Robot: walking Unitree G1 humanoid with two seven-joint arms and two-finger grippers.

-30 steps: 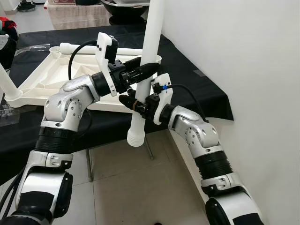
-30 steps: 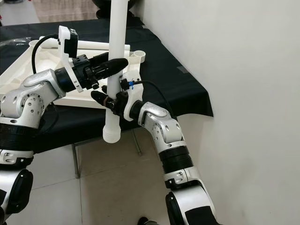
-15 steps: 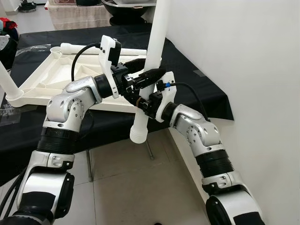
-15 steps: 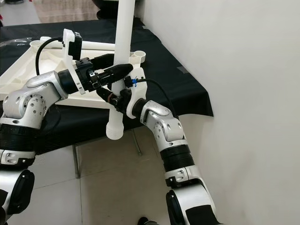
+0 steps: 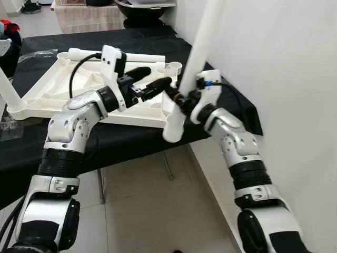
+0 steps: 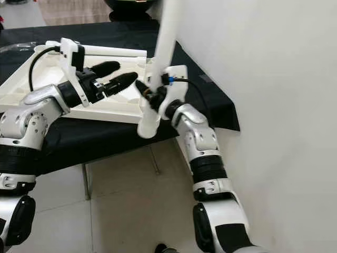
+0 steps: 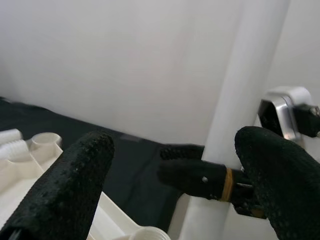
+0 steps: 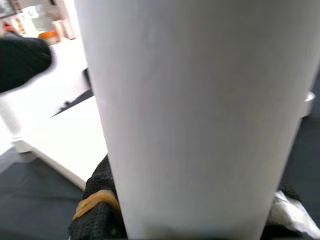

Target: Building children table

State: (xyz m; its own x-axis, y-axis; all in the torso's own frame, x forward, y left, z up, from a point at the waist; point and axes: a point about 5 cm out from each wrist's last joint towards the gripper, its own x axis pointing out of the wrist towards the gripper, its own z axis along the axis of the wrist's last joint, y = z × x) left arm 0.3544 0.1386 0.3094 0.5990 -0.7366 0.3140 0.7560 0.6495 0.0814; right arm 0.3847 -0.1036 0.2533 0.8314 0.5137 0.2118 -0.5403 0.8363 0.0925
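Note:
My right gripper (image 5: pixel 180 98) is shut on a long white table leg (image 5: pixel 196 58), held tilted in the air with its top leaning right and its ribbed lower end (image 5: pixel 172 129) off the table's front edge. Just left of the leg, my left gripper (image 5: pixel 160 75) is open and touches nothing; in the left wrist view the leg (image 7: pixel 235 125) stands between its spread fingers (image 7: pixel 75 185). The white tabletop (image 5: pixel 58 92) lies upside down on the black-clothed table (image 5: pixel 226 95). It has a round leg socket (image 5: pixel 174 66) at its near right corner.
One leg (image 5: pixel 8 92) stands fitted at the tabletop's left corner, and another white leg (image 5: pixel 105 54) lies along its far edge. A white wall (image 5: pixel 284 79) rises close on the right. Tiled floor (image 5: pixel 147 211) lies below the table's front edge.
My left gripper has let go of the leg and drawn back to the left. The right gripper has carried the leg rightward and tilted it, top leaning right.

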